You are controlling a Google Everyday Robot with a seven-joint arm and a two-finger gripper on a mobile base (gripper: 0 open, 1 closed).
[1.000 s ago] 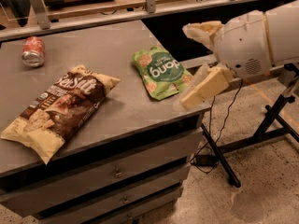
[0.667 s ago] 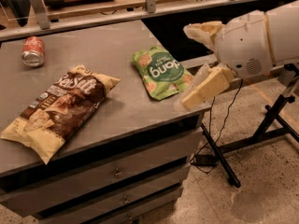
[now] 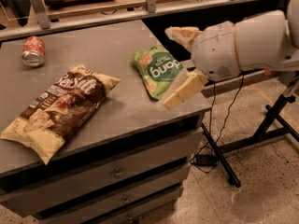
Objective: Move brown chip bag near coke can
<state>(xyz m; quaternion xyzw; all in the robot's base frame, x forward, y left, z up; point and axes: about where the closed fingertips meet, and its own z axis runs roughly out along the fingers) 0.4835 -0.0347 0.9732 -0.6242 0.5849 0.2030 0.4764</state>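
Note:
The brown chip bag (image 3: 60, 108) lies flat on the grey cabinet top (image 3: 107, 45), at the front left, "Sea Salt" lettering up. The coke can (image 3: 33, 51) lies on its side at the far left, well behind the bag and apart from it. My gripper (image 3: 167, 68) is open and empty, reaching in from the right at the cabinet's right edge. Its two cream fingers stand spread wide over the right side of a green bag, far right of the brown bag.
A smaller green chip bag (image 3: 156, 71) lies on the right part of the top, under the gripper. The cabinet has drawers (image 3: 117, 171) in front. A black stand and cables (image 3: 224, 157) are on the floor to the right. A railing (image 3: 149, 3) runs behind.
My gripper and arm have moved a little to the left, farther over the green bag. The bags and the can have not moved.

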